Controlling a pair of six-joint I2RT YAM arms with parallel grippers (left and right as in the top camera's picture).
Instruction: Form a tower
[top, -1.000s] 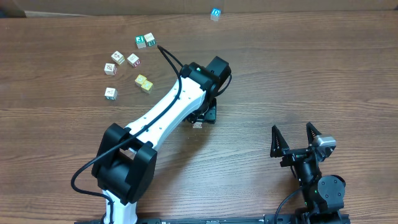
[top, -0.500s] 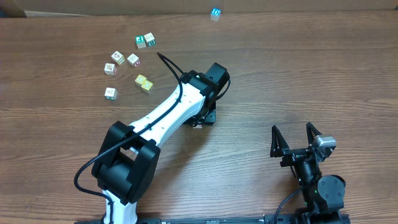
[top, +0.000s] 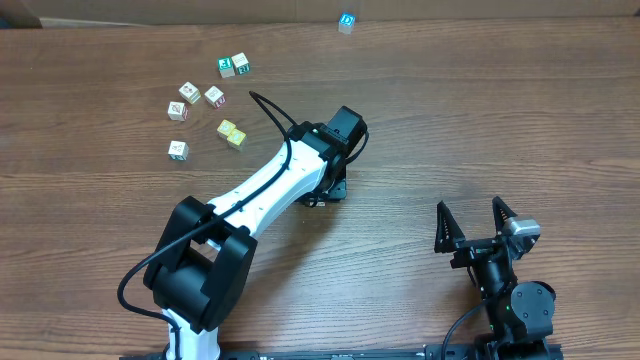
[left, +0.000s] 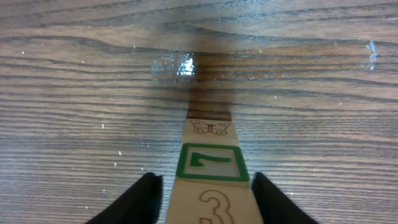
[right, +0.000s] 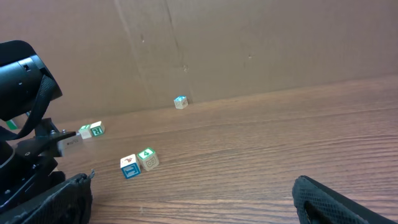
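The tower (left: 211, 163) shows in the left wrist view as a narrow column of three cream cubes. Their faces carry a butterfly, a green-framed 7 and a brown 3. My left gripper (left: 205, 177) is closing, its black fingertips (left: 149, 186) close on either side of the cube with the 3. The table shows widely on both sides. From overhead, the left gripper (top: 325, 188) covers the column. My right gripper (top: 468, 206) stands open and empty near the front right, also seen as the right gripper (right: 194, 179).
Several loose cubes (top: 214, 96) lie at the back left, among them two yellow cubes (top: 232, 132). A blue-topped cube (top: 346, 22) sits at the far edge by the cardboard wall (right: 249, 43). The left arm (top: 265, 185) crosses the table's middle.
The left arm's wrist has shifted slightly down-left. The pale cube that showed below its gripper is now almost covered. The right arm has not moved.
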